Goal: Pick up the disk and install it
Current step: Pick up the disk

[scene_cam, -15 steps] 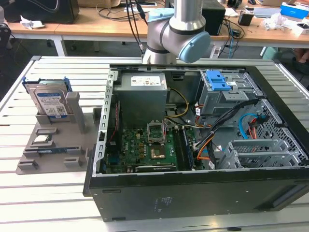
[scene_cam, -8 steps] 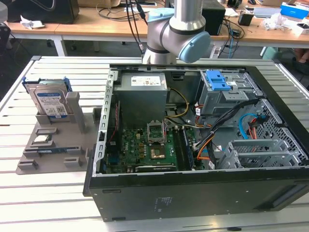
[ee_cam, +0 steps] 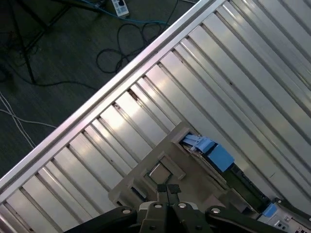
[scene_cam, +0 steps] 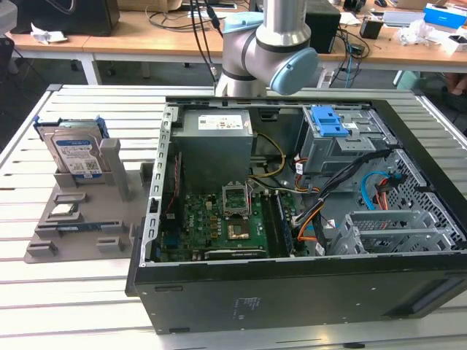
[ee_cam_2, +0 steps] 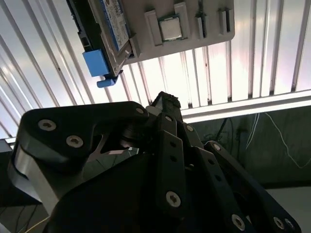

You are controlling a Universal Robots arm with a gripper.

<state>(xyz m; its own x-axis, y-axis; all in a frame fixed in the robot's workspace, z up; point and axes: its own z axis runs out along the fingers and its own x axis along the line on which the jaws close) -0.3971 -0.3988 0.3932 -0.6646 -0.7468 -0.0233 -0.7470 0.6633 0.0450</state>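
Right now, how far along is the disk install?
Nothing looks done yet: the disk stands in its grey holder beside the open computer case. The hand is shut and empty, aimed toward the holder and touching nothing. Picking up and installing remain.

Robotics lab, open computer case [scene_cam: 292, 299] on slatted metal workbench [scene_cam: 73, 306], cable-strewn desks [scene_cam: 131, 40] behind

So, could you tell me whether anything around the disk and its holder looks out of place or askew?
Nothing stands out. The disk stands on edge in its slot on the grey holder, and the end effector hangs shut above the table near the holder, holding nothing.
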